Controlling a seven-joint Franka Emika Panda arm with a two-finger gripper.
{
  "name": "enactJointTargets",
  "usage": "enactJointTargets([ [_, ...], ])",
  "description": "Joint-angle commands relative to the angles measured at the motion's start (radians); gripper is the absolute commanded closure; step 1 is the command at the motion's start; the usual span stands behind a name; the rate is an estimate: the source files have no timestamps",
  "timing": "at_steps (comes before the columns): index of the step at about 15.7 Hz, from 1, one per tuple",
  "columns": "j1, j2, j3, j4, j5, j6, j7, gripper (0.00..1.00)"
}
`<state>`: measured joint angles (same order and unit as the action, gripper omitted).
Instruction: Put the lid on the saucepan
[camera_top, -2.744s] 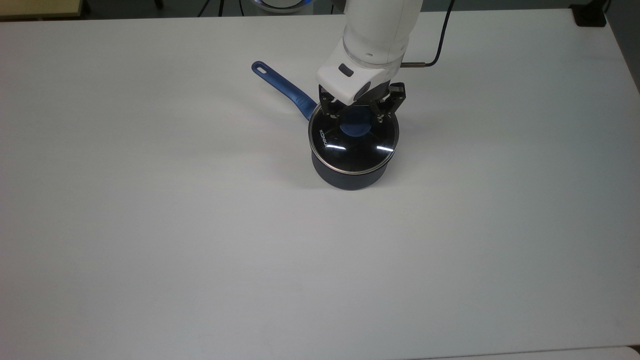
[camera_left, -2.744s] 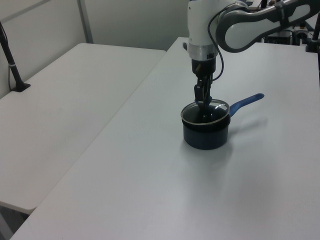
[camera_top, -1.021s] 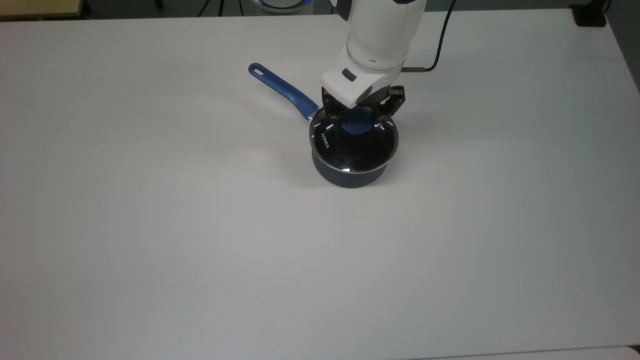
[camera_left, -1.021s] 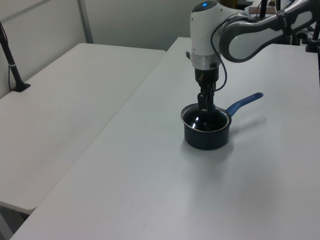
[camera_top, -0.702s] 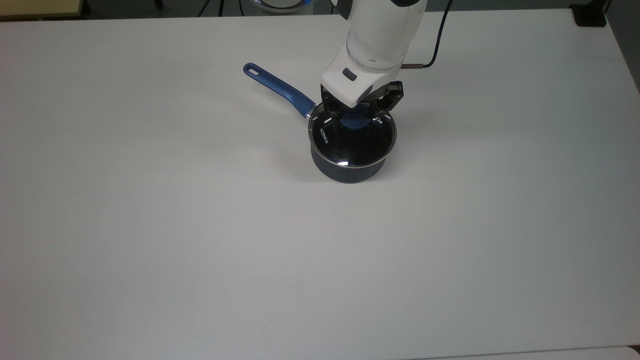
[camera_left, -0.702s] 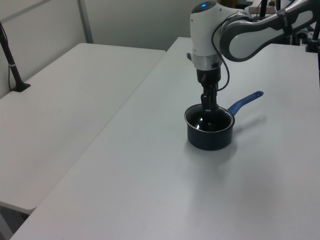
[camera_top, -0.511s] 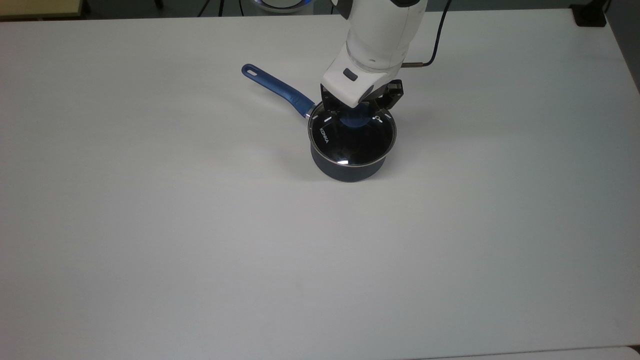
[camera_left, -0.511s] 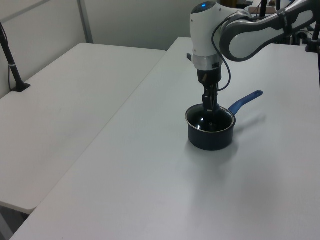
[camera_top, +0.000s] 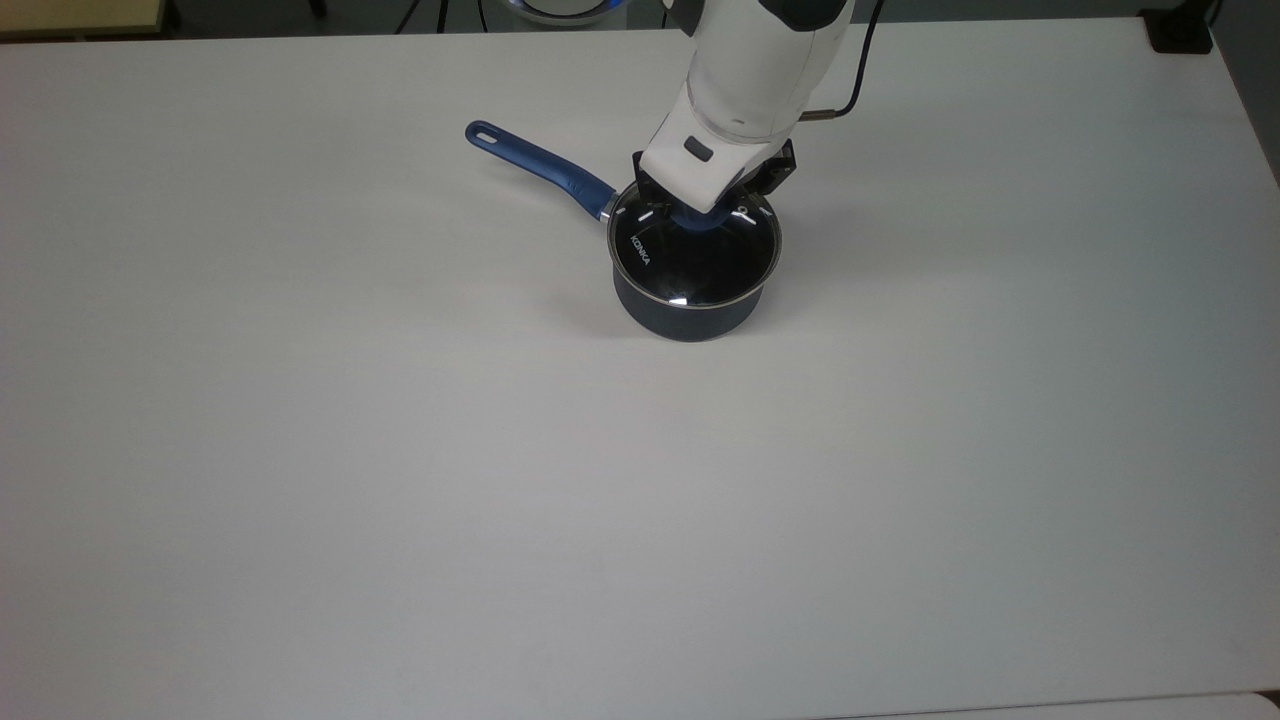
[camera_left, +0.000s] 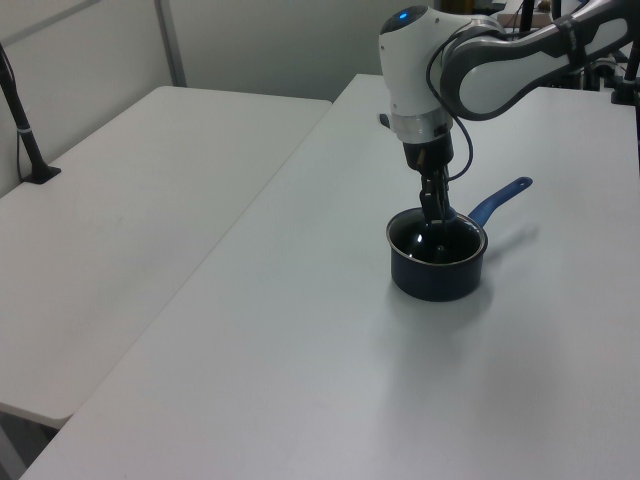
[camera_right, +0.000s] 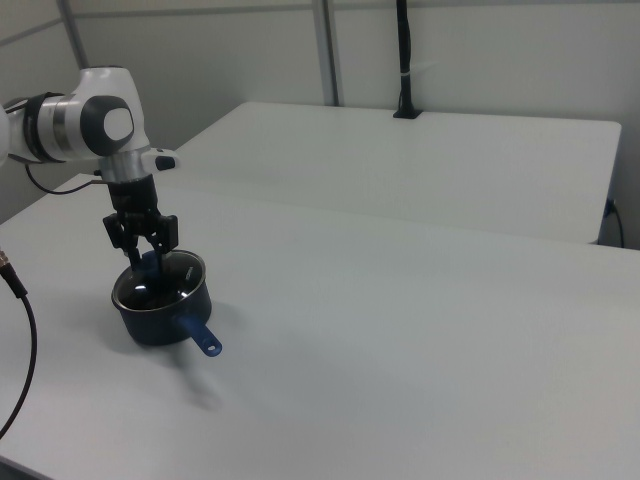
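Observation:
The dark navy saucepan (camera_top: 684, 318) stands on the white table (camera_top: 400, 450), its blue handle (camera_top: 532, 160) pointing to the top view's upper left. The glass lid (camera_top: 695, 268) lies flat on the saucepan's rim. My gripper (camera_top: 706, 214) comes down from above and is shut on the lid's blue knob, which it mostly hides. In the left view the gripper (camera_left: 437, 222) stands over the lid (camera_left: 437, 241) and saucepan (camera_left: 437, 280). The right view has the gripper (camera_right: 143, 264), the lid (camera_right: 162, 286) and the saucepan (camera_right: 153, 322) at its left.
A black cable (camera_top: 850, 95) runs from the arm past the top view's upper edge. A black block (camera_top: 1180, 30) sits at the top view's upper right corner. A second white table (camera_left: 120, 200) with a black post (camera_left: 22, 125) adjoins in the left view.
The lid, first held over the saucepan, now lies flat on it. Gripper, lid and saucepan have slid together toward the top view's upper left.

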<state>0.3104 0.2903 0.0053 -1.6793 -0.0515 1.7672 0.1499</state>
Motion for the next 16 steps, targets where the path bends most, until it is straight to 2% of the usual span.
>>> enactJointTargets([
  [1, 0.001, -0.016, -0.004, -0.034, -0.01, -0.028, -0.018, 0.48],
  [11, -0.001, -0.017, -0.008, -0.03, -0.011, -0.068, -0.024, 0.47],
  [12, -0.001, -0.016, -0.008, -0.031, -0.011, -0.068, -0.023, 0.37],
  [13, -0.001, -0.016, -0.008, -0.031, -0.011, -0.068, -0.013, 0.12],
  [14, -0.002, -0.016, -0.008, -0.031, -0.011, -0.068, -0.007, 0.0],
  [16, -0.002, -0.017, -0.016, -0.028, -0.013, -0.066, -0.007, 0.0],
])
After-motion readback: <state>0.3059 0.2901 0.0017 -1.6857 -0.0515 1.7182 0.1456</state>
